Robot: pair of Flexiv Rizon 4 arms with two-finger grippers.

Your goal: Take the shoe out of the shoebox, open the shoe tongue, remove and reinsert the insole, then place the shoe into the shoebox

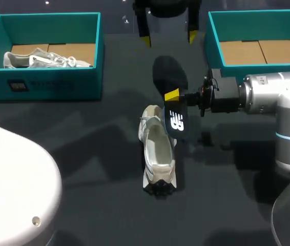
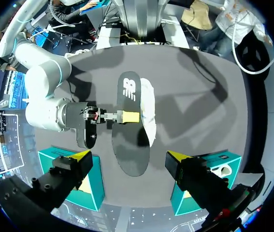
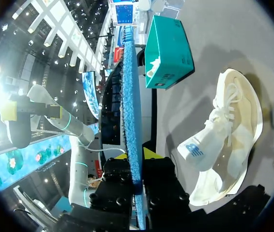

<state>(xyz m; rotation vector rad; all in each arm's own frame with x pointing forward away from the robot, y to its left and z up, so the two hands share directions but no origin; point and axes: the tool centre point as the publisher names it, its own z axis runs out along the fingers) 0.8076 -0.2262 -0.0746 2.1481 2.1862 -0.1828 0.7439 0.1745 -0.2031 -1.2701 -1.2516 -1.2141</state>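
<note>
A white shoe lies on the dark table, heel toward the front edge. My right gripper comes in from the right and is shut on a black insole, held above the shoe's toe end. In the right wrist view the insole runs edge-on between my fingers, blue side showing, with the shoe beside it. My left gripper hangs open high over the back middle of the table. From the left wrist view, its gripper looks down on the insole and the shoe.
A teal shoebox at the back left holds a second light shoe. Another teal shoebox at the back right shows only its cardboard bottom. My left arm's white base fills the front left corner.
</note>
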